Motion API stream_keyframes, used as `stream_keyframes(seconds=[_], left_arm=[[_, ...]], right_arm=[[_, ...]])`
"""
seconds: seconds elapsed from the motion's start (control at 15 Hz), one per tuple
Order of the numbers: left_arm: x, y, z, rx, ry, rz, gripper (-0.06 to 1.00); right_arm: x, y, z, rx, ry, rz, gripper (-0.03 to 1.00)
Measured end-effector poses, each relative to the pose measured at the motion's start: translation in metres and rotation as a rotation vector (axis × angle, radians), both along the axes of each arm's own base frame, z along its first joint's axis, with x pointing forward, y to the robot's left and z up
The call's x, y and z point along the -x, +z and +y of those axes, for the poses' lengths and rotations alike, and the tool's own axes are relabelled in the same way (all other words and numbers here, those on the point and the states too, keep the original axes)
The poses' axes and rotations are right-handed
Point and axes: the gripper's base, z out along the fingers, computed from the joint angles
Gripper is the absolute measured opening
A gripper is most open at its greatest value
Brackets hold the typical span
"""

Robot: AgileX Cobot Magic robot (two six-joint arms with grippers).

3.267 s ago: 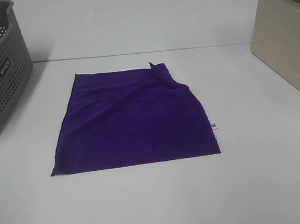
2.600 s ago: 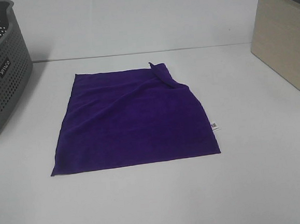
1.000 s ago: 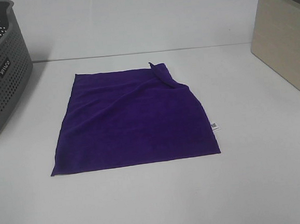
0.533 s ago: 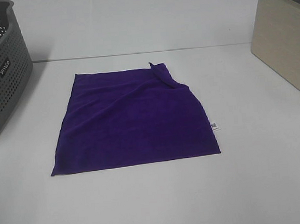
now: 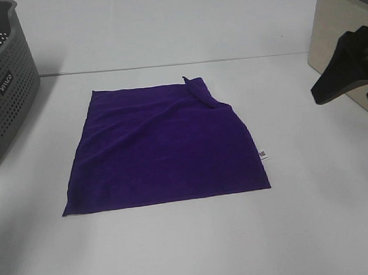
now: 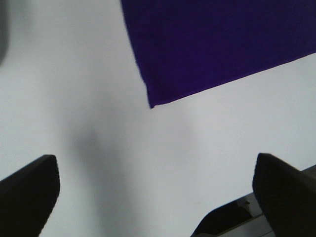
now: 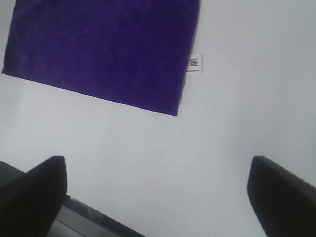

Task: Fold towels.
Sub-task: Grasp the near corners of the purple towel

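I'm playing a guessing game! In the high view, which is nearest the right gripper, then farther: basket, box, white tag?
1. Box, right beside the right gripper.
2. White tag, right edge of the towel.
3. Basket, far left.

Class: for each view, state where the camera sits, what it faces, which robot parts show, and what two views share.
Exterior high: mounted high, looking down at the towel; right arm at the edge.
Left wrist: wrist-mounted, facing a towel corner; left gripper open.
Right wrist: wrist-mounted, facing the tagged corner; right gripper open.
Shared: exterior and right wrist show the white tag.
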Motion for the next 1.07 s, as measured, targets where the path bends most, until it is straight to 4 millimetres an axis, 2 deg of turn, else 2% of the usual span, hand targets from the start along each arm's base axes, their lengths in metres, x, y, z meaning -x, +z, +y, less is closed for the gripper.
stream_keyframes(seconds=[0.13, 0.2, 0.27, 0.47, 0.53, 0.73, 0.87, 1.07], left_arm=[[-0.030, -0.030, -0.026, 0.007, -0.035, 0.052, 0.99], [-0.042, -0.048, -0.031, 0.003, -0.027, 0.095, 0.99], [-0.056, -0.077, -0.033, -0.017, -0.019, 0.173, 0.99], [-0.072, -0.118, -0.036, -0.043, -0.022, 0.296, 0.99], [-0.078, -0.125, -0.038, -0.048, -0.026, 0.310, 0.99], [-0.101, -0.131, -0.042, -0.048, -0.039, 0.295, 0.99], [-0.108, -0.139, -0.044, -0.049, -0.040, 0.312, 0.99], [-0.108, -0.151, -0.044, -0.052, -0.045, 0.346, 0.99]], right_arm=[[-0.018, -0.022, -0.007, -0.091, 0.016, 0.036, 0.95], [-0.025, -0.033, -0.010, -0.121, 0.022, 0.052, 0.95], [-0.034, -0.054, -0.013, -0.121, 0.018, 0.098, 0.95], [-0.050, -0.097, -0.018, -0.094, -0.030, 0.176, 0.95], [-0.054, -0.107, -0.019, -0.082, -0.048, 0.186, 0.95], [-0.059, -0.132, -0.021, -0.062, -0.074, 0.232, 0.95], [-0.059, -0.141, -0.007, -0.041, -0.033, 0.257, 0.95], [-0.062, -0.146, 0.020, 0.025, 0.011, 0.258, 0.95]])
